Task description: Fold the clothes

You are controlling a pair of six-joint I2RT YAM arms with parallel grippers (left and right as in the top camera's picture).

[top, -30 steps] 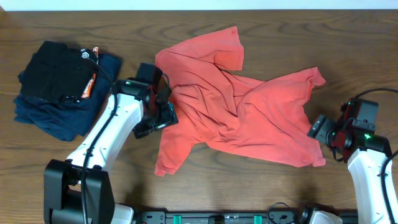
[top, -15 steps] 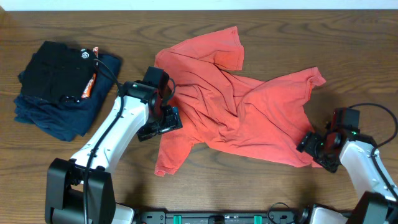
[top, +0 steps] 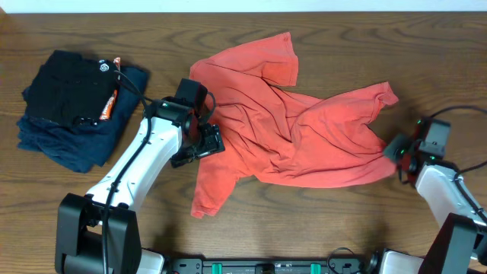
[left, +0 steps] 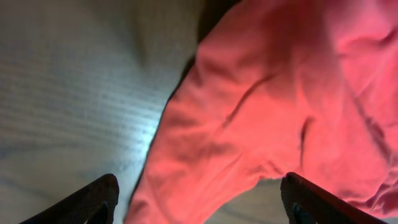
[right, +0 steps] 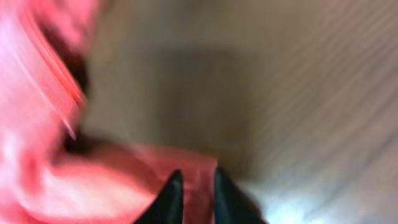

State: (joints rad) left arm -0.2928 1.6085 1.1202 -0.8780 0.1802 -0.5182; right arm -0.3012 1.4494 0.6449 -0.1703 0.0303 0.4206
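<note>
The coral-red T-shirt lies crumpled and spread across the middle of the wooden table, no print showing. My left gripper hangs open over the shirt's left edge. In the left wrist view its two dark fingertips straddle a fold of the red cloth, apart from it. My right gripper sits at the shirt's right side, shut on the cloth there. The blurred right wrist view shows a strip of red fabric pinched between the nearly closed fingers of the right gripper.
A stack of folded garments, black on navy blue, lies at the far left with an orange tag on it. Bare wood runs along the front of the table.
My right gripper has closed on the shirt's lower right corner and drawn it away from the front edge. The left gripper shifted slightly over the shirt's left edge and stayed open.
</note>
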